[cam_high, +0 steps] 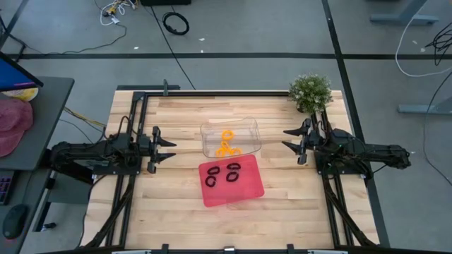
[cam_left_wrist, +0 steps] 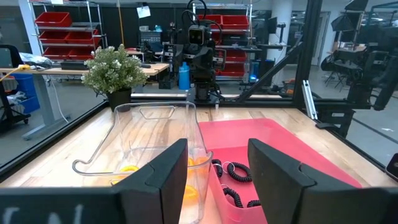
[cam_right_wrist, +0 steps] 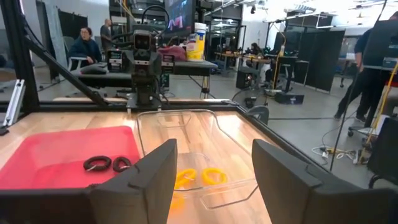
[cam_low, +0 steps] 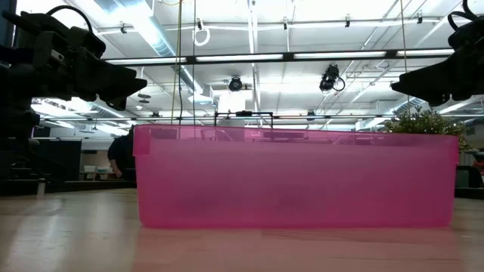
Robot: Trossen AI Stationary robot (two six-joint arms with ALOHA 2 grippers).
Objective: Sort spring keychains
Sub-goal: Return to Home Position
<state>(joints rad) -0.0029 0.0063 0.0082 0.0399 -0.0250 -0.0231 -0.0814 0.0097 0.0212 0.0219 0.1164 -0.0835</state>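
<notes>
Both arms sit drawn back at opposite sides of the wooden table (cam_high: 176, 204), facing each other across it; the left gripper (cam_high: 169, 149) hangs at the left side, level with the bins, its fingers (cam_left_wrist: 168, 174) partly open with nothing between them; the right gripper (cam_high: 286, 139) is over at the right side, near the small potted plant (cam_high: 311, 92), its fingers (cam_right_wrist: 155, 171) partly open too, a little wider, and just as bare.

In the middle of the table stands the transparent bin (cam_high: 248, 129), and the orange spring keychains (cam_high: 227, 144) lie heaped together on its floor; from the right wrist view they show as bright loops (cam_right_wrist: 199, 177) behind the clear wall, overlapping so that I cannot count them.

Just beside the bin, on the side nearer the table's front edge, sits the red tray (cam_high: 244, 192), slightly askew to the bin; the black spring keychains (cam_high: 232, 173) lie inside it toward the end closest to the bin, in two small clusters a little apart; in the left wrist view their dark coils (cam_left_wrist: 239, 174) rest on the tray floor close to its wall.

From table height the tray's pink wall (cam_low: 295, 177) fills most of the view and hides what it holds.
</notes>
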